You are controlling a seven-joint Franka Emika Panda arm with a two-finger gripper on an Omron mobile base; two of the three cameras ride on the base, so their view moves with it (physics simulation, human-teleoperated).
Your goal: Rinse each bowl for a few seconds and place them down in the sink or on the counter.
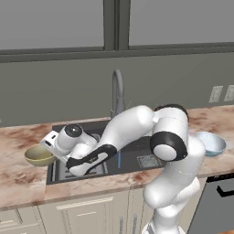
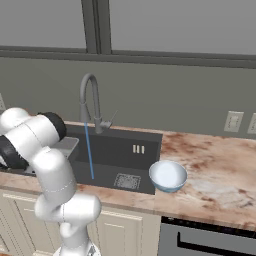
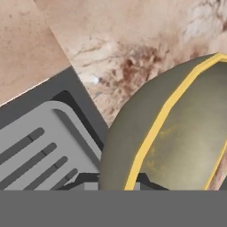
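Gripping the olive-gold bowl (image 1: 39,154) by its rim over the bench (image 1: 18,178) left of the sink (image 1: 137,157), the closed pincer (image 1: 49,145) should carry it level under the faucet's stream (image 2: 89,150).

The counter (image 1: 18,176) looks like smooth stone, cream with reddish-brown swirls, and it has a soft shine. The olive-gold bowl (image 3: 177,133) at the right of the hand view has a shiny, metal-looking inside and a bright yellow rim, while the pale blue bowl (image 2: 168,176) looks smooth and glossy like glazed clay. The sink (image 2: 145,172) is dark grey and matt, its ribbed drying tray (image 3: 40,146) is a dull lighter grey, and the faucet (image 2: 89,100) looks like dull grey metal.
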